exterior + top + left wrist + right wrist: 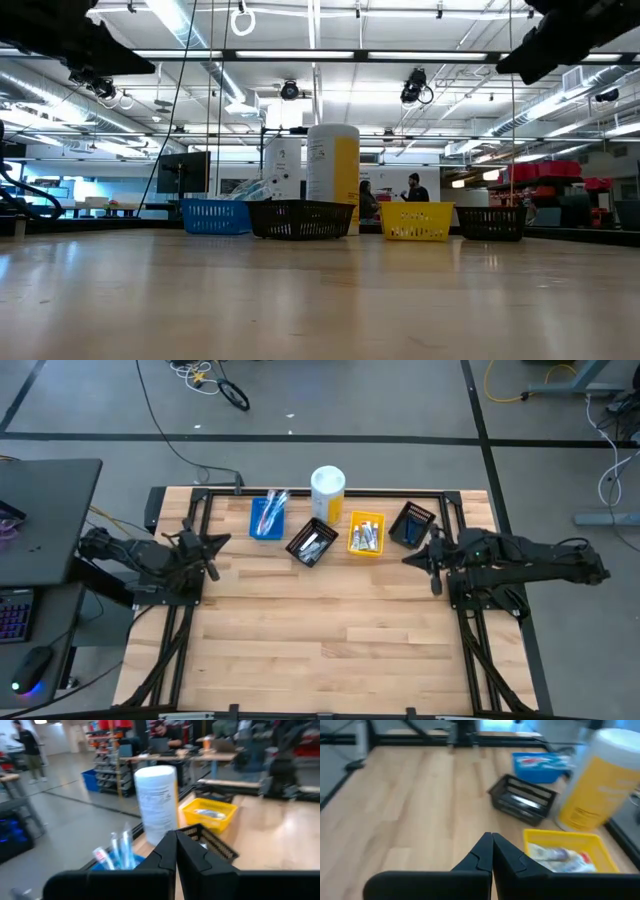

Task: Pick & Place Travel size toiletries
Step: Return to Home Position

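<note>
High view: both arms sit at the table's sides, with the toiletries sorted into four bins along the far edge.
Left gripper (175, 836) and right gripper (492, 838) each have their fingers pressed together, holding nothing. Toothbrushes (272, 508) lie in the blue bin (254, 522). Tubes (367, 537) lie in the yellow bin (366, 515). Silver items (313, 546) lie in the left black bin (296, 549). The contents of the right black bin (418, 513) are dark blue. White-and-yellow cylinder (328, 490) stands upright just behind the bins.

Overhead, low, wrist views sharing bins (352, 536)
</note>
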Robot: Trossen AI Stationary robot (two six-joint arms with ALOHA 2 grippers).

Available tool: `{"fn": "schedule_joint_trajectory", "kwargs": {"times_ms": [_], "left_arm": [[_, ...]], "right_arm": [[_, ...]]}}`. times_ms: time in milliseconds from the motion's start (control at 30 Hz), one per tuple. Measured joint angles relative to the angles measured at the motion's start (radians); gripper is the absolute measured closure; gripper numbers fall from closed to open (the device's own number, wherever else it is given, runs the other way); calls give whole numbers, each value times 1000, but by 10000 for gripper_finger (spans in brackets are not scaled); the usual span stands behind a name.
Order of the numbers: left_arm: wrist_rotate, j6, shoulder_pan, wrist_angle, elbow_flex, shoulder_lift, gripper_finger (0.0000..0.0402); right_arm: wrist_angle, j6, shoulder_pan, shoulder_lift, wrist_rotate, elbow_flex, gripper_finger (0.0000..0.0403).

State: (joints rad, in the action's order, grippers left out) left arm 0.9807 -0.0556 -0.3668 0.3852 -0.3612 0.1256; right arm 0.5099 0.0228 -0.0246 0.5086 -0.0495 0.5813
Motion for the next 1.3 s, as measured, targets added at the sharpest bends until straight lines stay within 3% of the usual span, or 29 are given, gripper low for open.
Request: {"fn": "schedule_joint_trajectory", "kwargs": {"times_ms": [100, 233, 400, 667, 900, 1033, 1300], "left_arm": [[-64, 20, 0, -10, 13, -68, 397], [-125, 52, 0, -105, 44, -127, 391], [-189, 171, 0, -280, 118, -115, 392], [-325, 280, 0, -518, 270, -120, 390], [-370, 333, 0, -665, 352, -120, 395], [-429, 325, 0, -664, 352, -120, 395], [-320, 325, 0, -661, 353, -120, 379]], "right_arm": [[-14, 76, 0, -36, 67, -34, 399], [-100, 121, 0, -109, 80, -106, 399], [-200, 159, 0, -213, 79, -204, 400], [-206, 165, 0, -354, 137, -221, 400], [-229, 80, 0, -382, 167, -246, 400], [-307, 106, 0, -381, 167, -309, 400], [-414, 125, 0, -381, 166, -389, 400]]}}
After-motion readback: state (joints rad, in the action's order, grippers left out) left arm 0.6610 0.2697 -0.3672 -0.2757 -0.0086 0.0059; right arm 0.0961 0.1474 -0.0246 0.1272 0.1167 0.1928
